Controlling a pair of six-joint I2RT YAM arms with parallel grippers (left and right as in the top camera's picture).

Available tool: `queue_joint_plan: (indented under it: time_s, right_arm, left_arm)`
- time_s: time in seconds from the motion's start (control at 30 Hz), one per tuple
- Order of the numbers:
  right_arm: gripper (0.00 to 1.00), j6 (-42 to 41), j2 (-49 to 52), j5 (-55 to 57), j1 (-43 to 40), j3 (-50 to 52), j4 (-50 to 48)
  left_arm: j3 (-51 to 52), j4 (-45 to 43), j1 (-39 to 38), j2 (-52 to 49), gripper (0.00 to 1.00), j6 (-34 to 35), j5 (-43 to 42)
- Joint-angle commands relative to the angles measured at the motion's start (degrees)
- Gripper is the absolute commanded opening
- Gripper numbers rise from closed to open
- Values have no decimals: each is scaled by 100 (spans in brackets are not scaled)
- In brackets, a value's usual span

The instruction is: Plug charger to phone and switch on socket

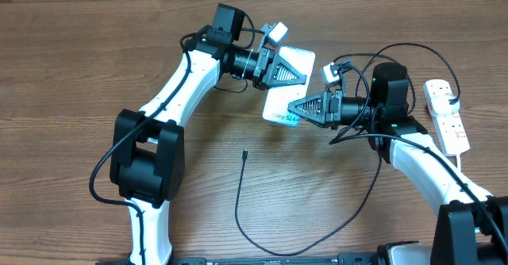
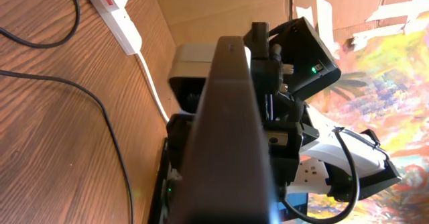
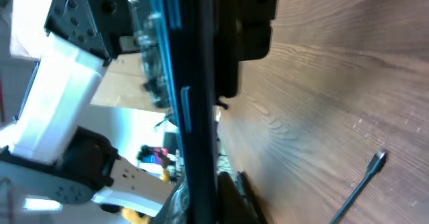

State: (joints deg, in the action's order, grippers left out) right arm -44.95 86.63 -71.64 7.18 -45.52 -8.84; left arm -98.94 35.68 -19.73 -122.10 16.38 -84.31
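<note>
The phone (image 1: pixel 283 93) hangs above the table, its screen facing up. My left gripper (image 1: pixel 303 74) is shut on its far end; in the left wrist view its dark edge (image 2: pixel 231 137) fills the middle. My right gripper (image 1: pixel 290 109) is at the near end. There the phone's edge (image 3: pixel 198 103) stands between the jaws, with a thin gap beside one finger (image 3: pixel 231 200). The charger (image 1: pixel 238 209) lies looped on the table, its connector tip (image 1: pixel 245 152) free below the phone and also seen from the right wrist (image 3: pixel 377 158). The socket (image 1: pixel 446 116) lies at the far right.
The socket's white cord (image 2: pixel 153 83) runs along the table's edge by a cardboard wall. Black robot cables (image 1: pixel 397 55) arch over the right arm. Bare wood lies around the charger's loop and on the table's left side.
</note>
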Motion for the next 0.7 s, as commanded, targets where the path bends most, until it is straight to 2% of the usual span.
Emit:
queue_joint_plan:
  time_s: [0.0, 0.07, 0.17, 0.3, 0.43, 0.53, 0.6, 0.67]
  right_arm:
    - [40, 127, 39, 17, 20, 50, 37]
    - [58, 273, 39, 13, 20, 50, 44]
    - [74, 560, 39, 15, 20, 50, 72]
    - [80, 1010, 39, 203, 20, 50, 487]
    - [81, 1268, 39, 1123, 22, 50, 1366]
    - [73, 1224, 39, 2347, 26, 50, 2218]
    - [64, 1226, 39, 3158, 70, 50, 2695]
    - [60, 1228, 39, 3681, 173, 50, 2977]
  left_arm:
    - [-96, 48, 66, 160, 4, -116, 334]
    - [-96, 293, 63, 160, 4, -118, 1027]
    - [-96, 780, 66, 160, 4, -131, 2293]
    - [-96, 1298, 70, 157, 4, -136, 3650]
    - [-96, 1613, 116, 157, 4, -26, 4030]
    - [-96, 1864, 188, 157, 4, 59, 4393]
    - [-96, 2015, 251, 157, 4, 125, 4870]
    - [-94, 2149, 306, 157, 4, 269, 5346]
